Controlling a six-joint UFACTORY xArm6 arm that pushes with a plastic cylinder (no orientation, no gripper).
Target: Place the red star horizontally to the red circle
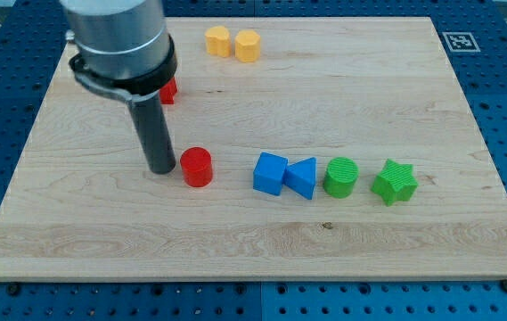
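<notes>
My tip [162, 169] rests on the tabletop [262, 241] just at nine o'clock of the red circle [197, 167], no gripper fitted, while the red star [169, 90] sits half-hidden behind the arm at eleven o'clock, so a careless sweep could knock the circle instead.

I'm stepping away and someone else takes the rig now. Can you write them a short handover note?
My tip rests on the board just to the view's left of the red circle, close beside it. The red star is mostly hidden behind the arm, toward the view's top, only a red edge showing. Done: nothing yet; the star sits well above the circle's row. Left: push the star down level with the circle.
</notes>
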